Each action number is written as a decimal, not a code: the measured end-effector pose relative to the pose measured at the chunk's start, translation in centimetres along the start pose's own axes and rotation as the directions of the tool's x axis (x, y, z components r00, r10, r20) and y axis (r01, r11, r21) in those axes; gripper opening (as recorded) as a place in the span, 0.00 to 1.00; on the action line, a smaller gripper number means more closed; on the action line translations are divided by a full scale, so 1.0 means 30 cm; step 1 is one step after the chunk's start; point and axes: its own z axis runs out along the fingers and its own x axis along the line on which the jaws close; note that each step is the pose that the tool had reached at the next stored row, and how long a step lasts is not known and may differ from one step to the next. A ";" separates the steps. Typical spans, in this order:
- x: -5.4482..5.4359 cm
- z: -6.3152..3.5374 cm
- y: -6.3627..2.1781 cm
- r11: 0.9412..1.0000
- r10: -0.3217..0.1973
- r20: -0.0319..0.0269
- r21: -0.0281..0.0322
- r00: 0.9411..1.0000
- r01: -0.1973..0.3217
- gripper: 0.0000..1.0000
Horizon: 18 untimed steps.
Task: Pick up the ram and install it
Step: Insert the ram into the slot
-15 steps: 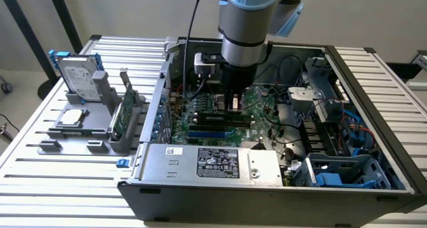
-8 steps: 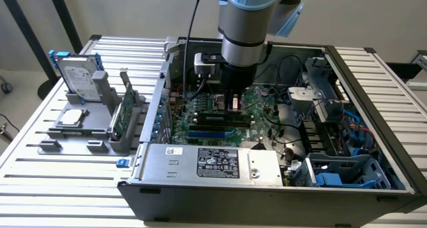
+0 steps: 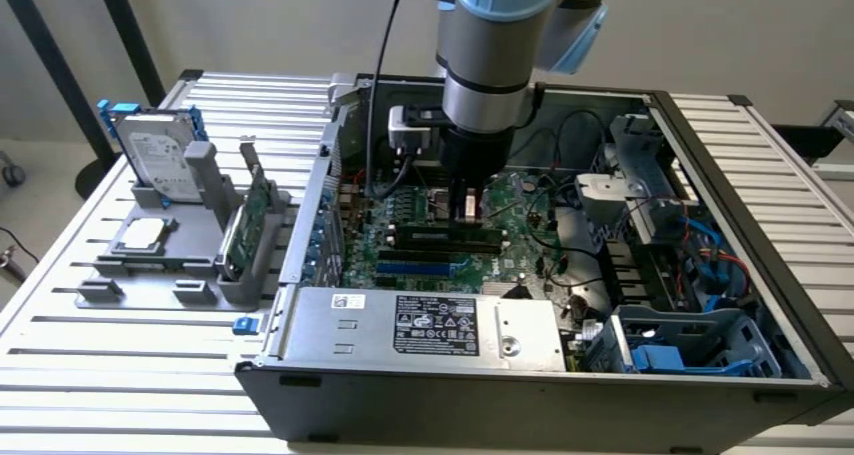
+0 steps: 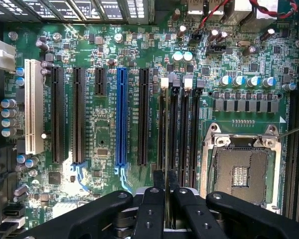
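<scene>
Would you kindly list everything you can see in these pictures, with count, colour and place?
computer case: one, black, open, on the table.
motherboard: one, green, inside the case.
blue slot: one, blue, among the black slots on the motherboard.
white slot: one, white, at the motherboard's edge.
processor socket: one, silver, empty, beside the memory slots.
ram: one, thin green stick seen edge-on, standing in the memory slots in front of the fingertips.
power supply: one, silver, labelled, at the case's near edge.
hard drive: one, silver, in the grey holder at the exterior view's left.
expansion card: one, green, upright in the same holder.
table: one, slatted, silver.
gripper: one, black, slightly open around the ram.
</scene>
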 end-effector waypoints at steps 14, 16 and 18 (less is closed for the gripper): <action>0.001 -0.006 0.000 1.000 0.000 0.002 0.000 1.000 0.000 0.22; 0.001 -0.018 0.001 1.000 0.000 0.004 0.000 1.000 0.000 0.22; 0.002 -0.027 0.003 1.000 0.000 0.006 0.000 1.000 0.000 0.22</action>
